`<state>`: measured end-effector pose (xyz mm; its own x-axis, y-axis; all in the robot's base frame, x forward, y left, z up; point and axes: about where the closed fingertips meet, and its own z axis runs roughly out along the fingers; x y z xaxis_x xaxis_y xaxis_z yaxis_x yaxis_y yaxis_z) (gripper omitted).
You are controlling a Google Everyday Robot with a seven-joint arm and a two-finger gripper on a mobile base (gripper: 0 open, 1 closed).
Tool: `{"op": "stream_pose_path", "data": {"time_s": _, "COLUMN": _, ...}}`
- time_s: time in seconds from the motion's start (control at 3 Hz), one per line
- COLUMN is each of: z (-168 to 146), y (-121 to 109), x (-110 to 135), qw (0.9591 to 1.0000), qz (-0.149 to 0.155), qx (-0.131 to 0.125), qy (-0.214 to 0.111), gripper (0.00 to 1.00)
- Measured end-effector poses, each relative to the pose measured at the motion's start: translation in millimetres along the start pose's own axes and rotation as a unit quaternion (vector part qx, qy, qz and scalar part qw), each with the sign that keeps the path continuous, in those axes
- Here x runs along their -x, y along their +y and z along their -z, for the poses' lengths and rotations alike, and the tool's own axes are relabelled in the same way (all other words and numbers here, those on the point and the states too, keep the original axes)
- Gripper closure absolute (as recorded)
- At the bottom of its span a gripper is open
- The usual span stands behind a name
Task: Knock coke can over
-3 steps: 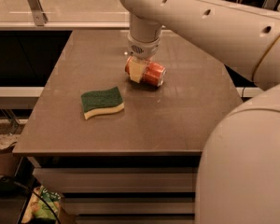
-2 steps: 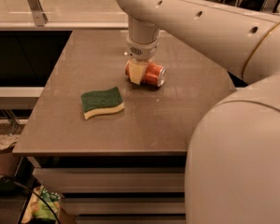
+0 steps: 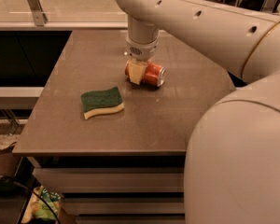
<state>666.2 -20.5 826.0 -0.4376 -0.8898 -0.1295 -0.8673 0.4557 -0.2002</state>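
The red coke can [image 3: 150, 74] lies on its side on the brown table [image 3: 177, 115], its silver end facing right. My gripper [image 3: 137, 70] hangs from the arm directly over the can's left half, with a pale finger [image 3: 135, 72] in front of the can and touching it. The can's left half is partly hidden behind that finger.
A green and yellow sponge [image 3: 101, 102] lies on the table to the front left of the can. The table's front edge is near the bottom. My white arm [image 3: 214, 27] and body [image 3: 242, 162] fill the right side. A glass railing stands behind the table.
The can and the sponge have not moved. The arm has shifted slightly, with the gripper still at the lying can.
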Motion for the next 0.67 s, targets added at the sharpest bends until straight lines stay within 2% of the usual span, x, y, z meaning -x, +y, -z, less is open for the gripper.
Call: {"op": "stream_pose_path", "data": {"time_s": 0.67, "z": -1.1, "y": 0.4, "x": -0.1, "qw": 1.0, "qz": 0.0, "qx": 0.001, "qy": 0.001, "gripper": 0.13}}
